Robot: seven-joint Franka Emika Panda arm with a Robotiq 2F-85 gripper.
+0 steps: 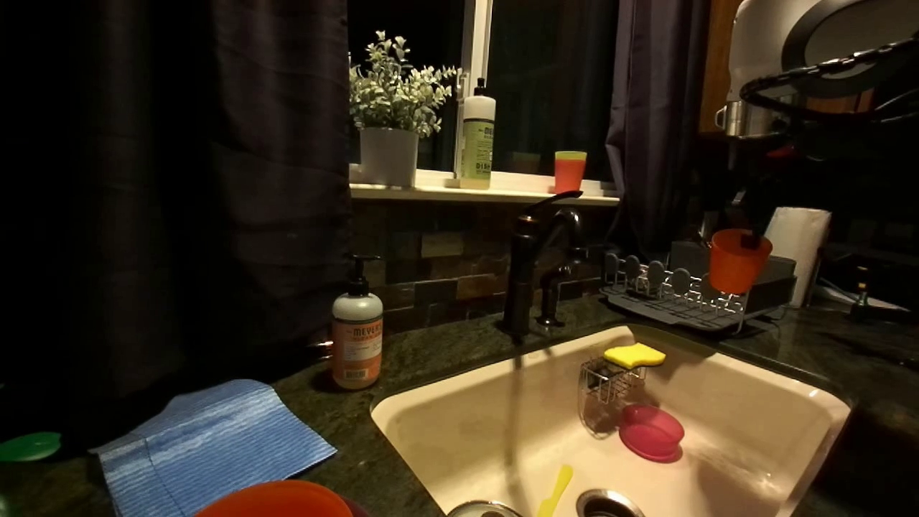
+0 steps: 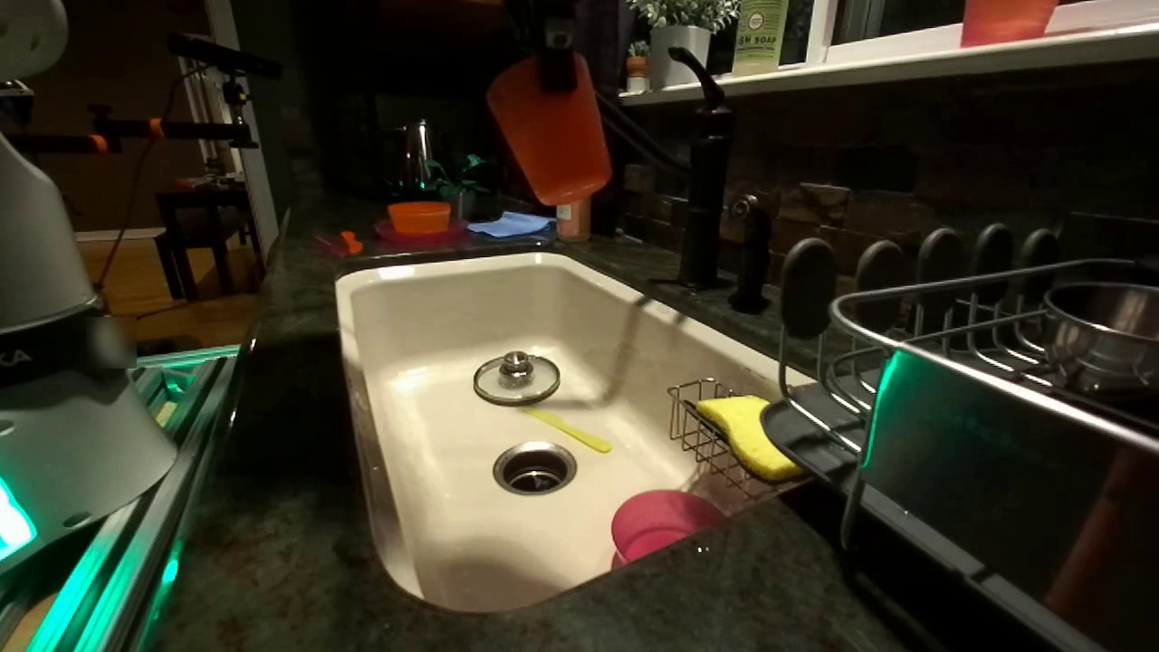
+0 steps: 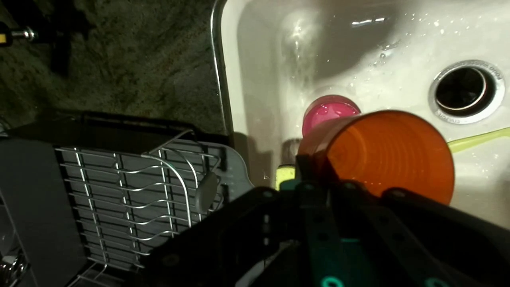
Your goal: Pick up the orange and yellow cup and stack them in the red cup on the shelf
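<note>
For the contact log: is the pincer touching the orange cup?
Touching: in the wrist view, the wall of the orange cup is clamped between the pincer's jaws.

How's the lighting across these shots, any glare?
In an exterior view, the left dark fabric curtain fades nearly to black; in an exterior view, a green streak edges the grey wire dish rack; wrist view: bright glints on the glossy white sink, black robot gripper in gloom.

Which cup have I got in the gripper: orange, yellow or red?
The orange cup, tilted, its rim in the gripper; the yellow cup sits nested in the red cup on the shelf.
</note>
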